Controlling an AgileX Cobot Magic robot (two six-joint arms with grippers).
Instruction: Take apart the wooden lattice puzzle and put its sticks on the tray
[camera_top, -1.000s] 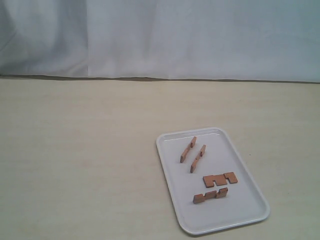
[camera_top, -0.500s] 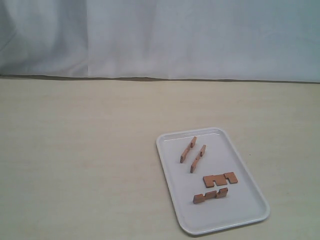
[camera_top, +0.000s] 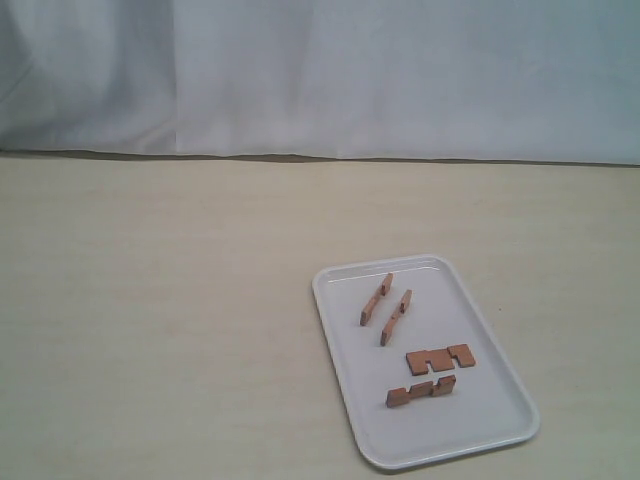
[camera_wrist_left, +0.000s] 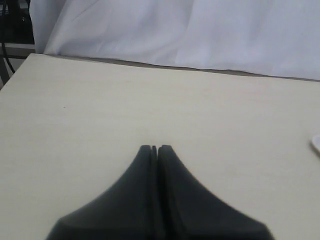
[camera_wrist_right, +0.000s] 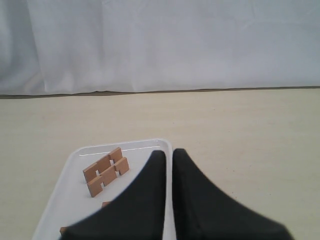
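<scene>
No interlocked grid is to be seen: all four sticks are laid inside the tray, two side by side toward its far end and two toward its near end. They are kept apart, so that no notch is engaged with another. The left pincer is clenched on nothing above the table, and the right pincer is likewise closed and empty over the tray's edge, which is judged fitting, since nothing seems left to be gripped.
</scene>
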